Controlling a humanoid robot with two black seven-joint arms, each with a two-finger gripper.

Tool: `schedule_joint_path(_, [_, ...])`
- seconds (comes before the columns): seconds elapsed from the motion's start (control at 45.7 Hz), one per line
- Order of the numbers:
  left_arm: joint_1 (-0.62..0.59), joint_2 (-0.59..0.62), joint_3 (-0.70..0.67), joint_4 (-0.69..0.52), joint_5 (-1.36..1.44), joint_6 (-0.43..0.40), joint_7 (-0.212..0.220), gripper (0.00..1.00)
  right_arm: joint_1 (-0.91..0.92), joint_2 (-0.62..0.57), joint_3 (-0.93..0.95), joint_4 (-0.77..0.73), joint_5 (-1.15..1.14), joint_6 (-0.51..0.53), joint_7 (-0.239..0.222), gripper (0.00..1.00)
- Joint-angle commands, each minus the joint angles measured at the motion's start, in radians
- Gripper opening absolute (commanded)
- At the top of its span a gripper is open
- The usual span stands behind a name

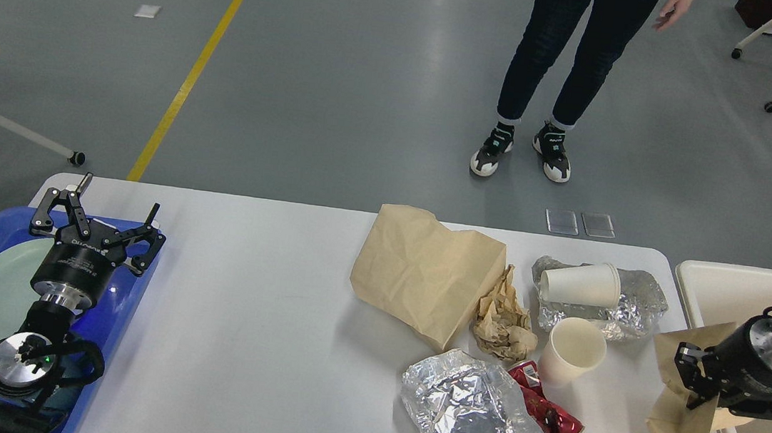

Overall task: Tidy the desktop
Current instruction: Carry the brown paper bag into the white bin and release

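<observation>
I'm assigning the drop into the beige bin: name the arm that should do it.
Right. The right gripper already holds the brown paper bag beside the beige bin; the left gripper hangs open over the blue tray, far across the desktop.

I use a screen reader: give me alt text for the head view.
The right gripper holds a crumpled brown paper bag at the white desktop's right edge. The left gripper hangs open over a blue plastic tray.

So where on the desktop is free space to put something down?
The desktop is bare between the blue tray and the large brown paper bag. The right side is crowded: foil, cups, wrapper, crumpled paper.
</observation>
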Motion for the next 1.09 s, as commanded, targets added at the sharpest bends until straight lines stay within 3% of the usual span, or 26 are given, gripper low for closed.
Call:
schedule_joint_path(0.0, [-0.001,0.000,0.000,0.000,-0.001,0.000,-0.001,0.97,0.129,-0.001,-0.084,0.041,0.000,0.066,0.003,0.00])
schedule_joint_path(0.306, [0.000,0.000,0.000,0.000,0.000,0.000,0.001,0.97,0.359,-0.006,-0.202,0.141,0.035,0.089,0.005,0.00])
schedule_joint_path(0.569, [0.000,0.000,0.000,0.000,-0.001,0.000,-0.001,0.97,0.531,0.017,-0.278,0.175,0.051,0.292,0.009,0.00])
schedule_joint_path(0.7, [0.000,0.000,0.000,0.000,0.000,0.001,0.001,0.97,0.591,0.028,-0.279,0.192,0.052,0.330,0.005,0.00])
schedule_joint_path(0.897, [0.000,0.000,0.000,0.000,0.000,0.001,0.001,0.97,0.605,0.019,-0.281,0.184,0.054,0.294,0.003,0.00])
schedule_joint_path(1.072, [0.000,0.000,0.000,0.000,0.000,0.000,-0.001,0.97,0.569,-0.078,-0.284,0.138,0.043,0.136,-0.003,0.00])
